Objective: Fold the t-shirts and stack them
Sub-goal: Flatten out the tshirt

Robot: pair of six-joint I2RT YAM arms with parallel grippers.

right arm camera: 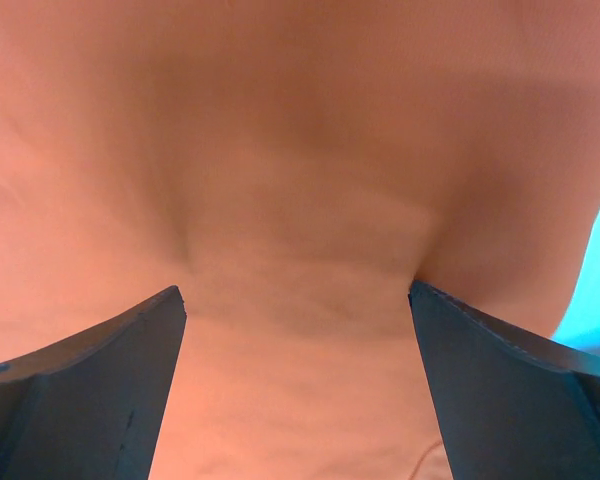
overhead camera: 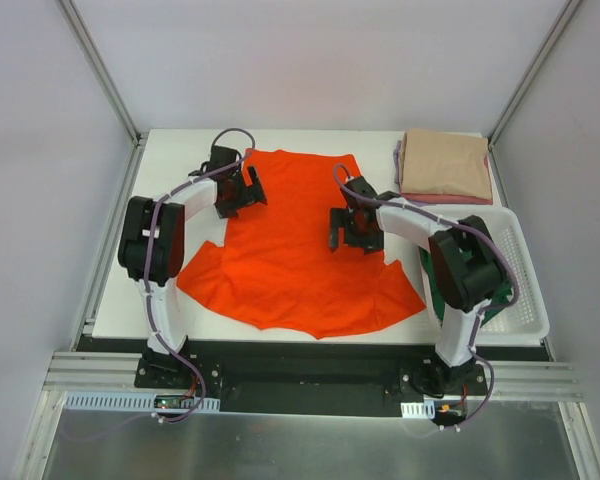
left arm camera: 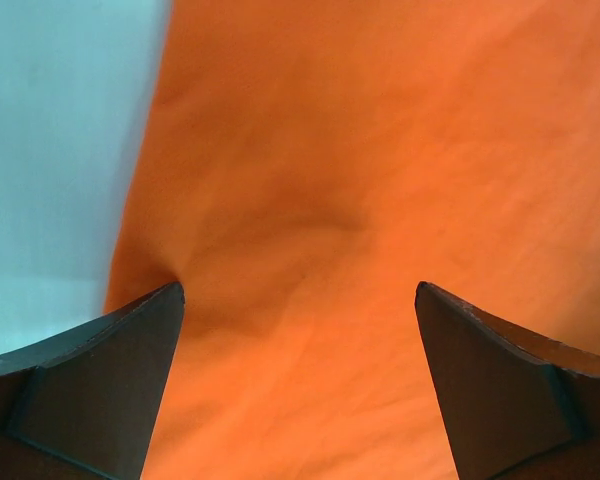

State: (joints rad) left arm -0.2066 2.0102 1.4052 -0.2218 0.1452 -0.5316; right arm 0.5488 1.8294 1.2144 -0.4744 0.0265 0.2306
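The bright orange t-shirt (overhead camera: 295, 250) lies spread flat on the white table, sleeves toward the near edge. My left gripper (overhead camera: 242, 195) is open, fingertips pressed on the shirt's left edge; the left wrist view shows orange cloth (left arm camera: 360, 200) between wide-apart fingers. My right gripper (overhead camera: 348, 232) is open, pressed on the shirt near its right edge, with cloth (right arm camera: 300, 200) filling the right wrist view. A folded beige shirt (overhead camera: 443, 162) tops a stack with a pink edge (overhead camera: 450, 199) at the back right. A dark green shirt (overhead camera: 432, 285) sits in the basket, mostly hidden by my right arm.
The white slatted basket (overhead camera: 520, 290) stands at the table's right side, close to my right arm. Bare white table (overhead camera: 175, 170) shows left of the orange shirt and in the left wrist view (left arm camera: 50, 150). Grey walls enclose the table.
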